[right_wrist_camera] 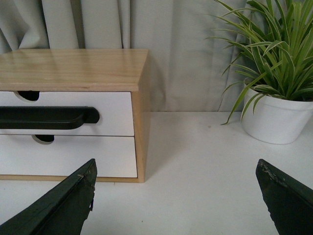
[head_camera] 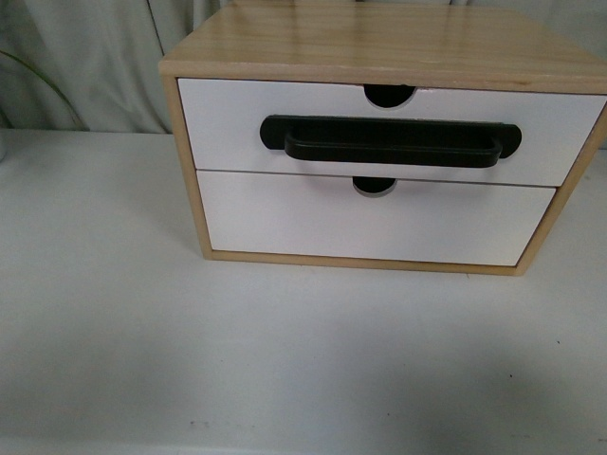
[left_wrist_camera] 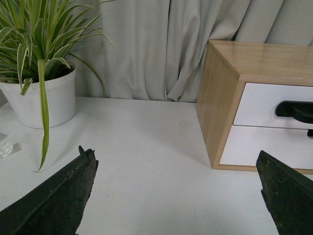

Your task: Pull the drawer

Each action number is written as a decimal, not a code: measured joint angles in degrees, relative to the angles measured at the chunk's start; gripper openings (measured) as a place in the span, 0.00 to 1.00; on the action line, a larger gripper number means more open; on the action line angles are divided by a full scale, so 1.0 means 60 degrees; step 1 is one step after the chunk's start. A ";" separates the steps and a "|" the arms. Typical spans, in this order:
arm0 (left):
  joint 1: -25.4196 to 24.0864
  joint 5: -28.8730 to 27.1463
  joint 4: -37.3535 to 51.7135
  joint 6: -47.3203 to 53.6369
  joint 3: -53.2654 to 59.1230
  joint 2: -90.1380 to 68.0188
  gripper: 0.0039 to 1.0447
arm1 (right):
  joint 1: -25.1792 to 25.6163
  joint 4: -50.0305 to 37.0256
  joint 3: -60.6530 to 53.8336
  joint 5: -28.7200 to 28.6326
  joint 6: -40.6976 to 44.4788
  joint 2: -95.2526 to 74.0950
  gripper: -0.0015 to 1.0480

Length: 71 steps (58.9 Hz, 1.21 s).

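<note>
A wooden cabinet [head_camera: 379, 43] stands on the white table. Its upper drawer [head_camera: 228, 123] has a white front, a long black bar handle [head_camera: 391, 142] and a half-round notch in its top edge; it sits flush and closed. Below it is a plain white drawer front [head_camera: 285, 223] with only a notch. Neither arm shows in the front view. My left gripper [left_wrist_camera: 176, 196] is open over bare table, left of the cabinet [left_wrist_camera: 220, 93]; the handle [left_wrist_camera: 296, 110] shows partly. My right gripper [right_wrist_camera: 176, 200] is open, right of the cabinet [right_wrist_camera: 73, 68], with the handle [right_wrist_camera: 46, 117] in view.
A spider plant in a white pot [left_wrist_camera: 41, 100] stands left of the cabinet, and another in a white pot [right_wrist_camera: 276, 120] stands to its right. Grey curtains [left_wrist_camera: 161, 44] hang behind. White tabletop [head_camera: 285, 360] stretches in front of the cabinet.
</note>
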<state>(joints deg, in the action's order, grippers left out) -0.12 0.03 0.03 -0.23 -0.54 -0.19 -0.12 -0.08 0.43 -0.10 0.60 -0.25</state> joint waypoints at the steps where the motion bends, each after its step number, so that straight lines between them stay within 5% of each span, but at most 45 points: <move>1: 0.0000 0.0000 0.0000 0.0000 0.0000 0.0000 0.94 | 0.0000 0.0000 0.0000 0.0004 0.0000 0.0004 0.91; 67: 0.0000 0.0000 0.0000 0.0000 0.0000 0.0000 0.94 | 0.0000 0.0004 0.0000 0.0007 0.0000 0.0000 0.91; 71: 0.0390 -0.0951 -0.0382 0.0091 -0.0146 -0.0514 0.94 | -0.0084 0.1231 0.0503 0.0433 -0.0047 -0.0831 0.91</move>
<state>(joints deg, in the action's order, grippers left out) 2.22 -5.67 -2.26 0.32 -1.41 -3.27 -0.62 7.31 3.44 2.50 0.32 -5.23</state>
